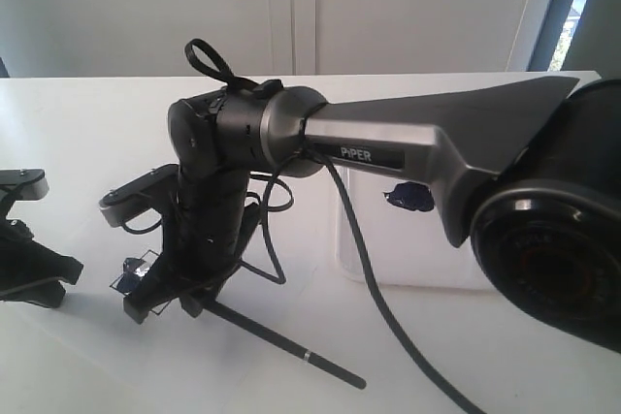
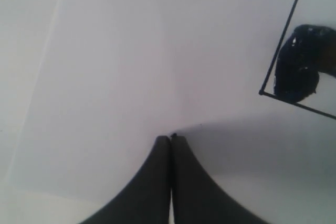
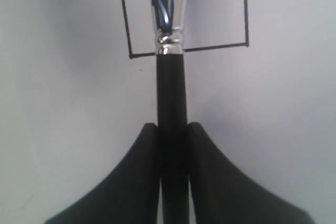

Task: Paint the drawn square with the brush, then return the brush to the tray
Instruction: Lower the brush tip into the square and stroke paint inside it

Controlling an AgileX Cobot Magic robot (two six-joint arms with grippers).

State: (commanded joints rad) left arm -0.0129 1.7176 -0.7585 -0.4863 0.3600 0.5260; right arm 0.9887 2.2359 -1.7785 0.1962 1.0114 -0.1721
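Exterior view, biggest stuff first: a white table [image 1: 78, 113] under everything, and the right arm [image 1: 388, 133] stretched way across it with the wrist bent down. I'd guess that's so the bristles meet the sheet at a slant rather than poke it. The tray [image 1: 408, 259] sits well behind the right gripper [image 3: 172, 127], back along the arm, with 1 dark paint blob [image 1: 408, 198] on it. Back there it's out of the stroke path but looks reachable for the drop-off. Next down, the paper [image 2: 131, 66] lies flat under both grippers. The drawn square [image 3: 215, 9] is right ahead of the right gripper's tips. The left wrist view shows a dark blue smear in 1 part of it, and the rest that I can see is bare white, so I'd call the painting underway, not done. The brush [image 3: 171, 87] is pinched between the 2 fingers by its black handle, just behind the silver ferrule [image 3: 168, 9]. I reckon that low grip gives more control over the tip, and the long rest of the handle sticks out behind the gripper. The ferrule crosses the square's near line, so the bristles are inside. Meanwhile the left gripper [image 2: 171, 139] has its fingers pressed together on nothing, off to the side of the square, presumably just to be out of the way.
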